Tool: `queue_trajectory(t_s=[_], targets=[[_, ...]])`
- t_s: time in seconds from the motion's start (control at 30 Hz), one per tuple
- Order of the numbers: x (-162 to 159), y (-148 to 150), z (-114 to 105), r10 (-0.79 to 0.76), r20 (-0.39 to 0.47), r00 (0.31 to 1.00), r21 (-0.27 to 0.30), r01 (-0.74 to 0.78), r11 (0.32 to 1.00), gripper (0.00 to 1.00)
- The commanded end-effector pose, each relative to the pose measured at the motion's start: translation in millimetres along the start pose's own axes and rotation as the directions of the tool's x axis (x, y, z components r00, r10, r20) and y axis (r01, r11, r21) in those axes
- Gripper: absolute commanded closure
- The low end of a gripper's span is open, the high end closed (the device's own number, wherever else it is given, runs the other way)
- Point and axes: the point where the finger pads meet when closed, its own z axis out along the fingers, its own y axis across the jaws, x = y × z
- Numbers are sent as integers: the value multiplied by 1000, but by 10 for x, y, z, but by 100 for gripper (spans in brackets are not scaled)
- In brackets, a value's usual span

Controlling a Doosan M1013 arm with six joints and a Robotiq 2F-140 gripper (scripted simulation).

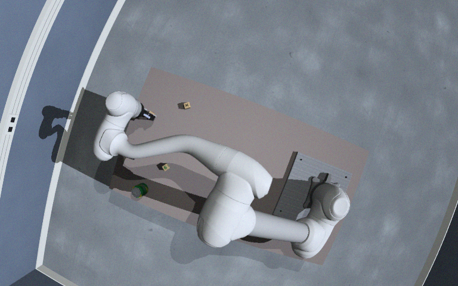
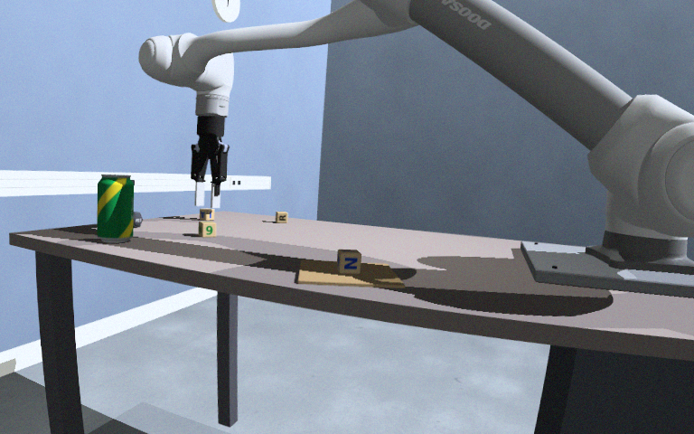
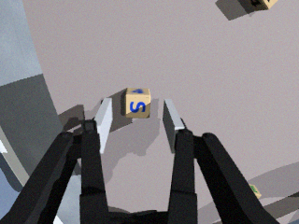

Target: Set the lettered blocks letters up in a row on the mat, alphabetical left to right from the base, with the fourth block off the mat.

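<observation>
My gripper [image 3: 137,109] is open and empty. It hangs straight above a tan block [image 3: 137,103] with a blue S on top, which lies on the table below the fingertips, in line with the gap between them. The exterior view shows the gripper [image 2: 207,199] a little above that block [image 2: 206,213]. A block with a black X on top [image 1: 185,105] lies further off on the table. A block with a green 9 on its side [image 2: 207,229] sits near the table's front. A block with a blue N on its side [image 2: 349,261] stands on the tan mat [image 2: 348,276].
A green and yellow can [image 2: 116,207] [image 1: 140,190] stands near the table's end corner. The robot's grey base plate [image 2: 604,271] is at the other end. In the overhead view the arm hides the mat.
</observation>
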Motion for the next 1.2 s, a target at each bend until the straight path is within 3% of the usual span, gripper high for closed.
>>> queue_trajectory(t_s=[0.0,0.5,1.17], targets=[[-2,-4,-2,0,1,1000,2,0,1000,54],[-2,-5,294,0,1,1000,2,0,1000,54],[-2,-5,327,0,1,1000,2,0,1000,54]])
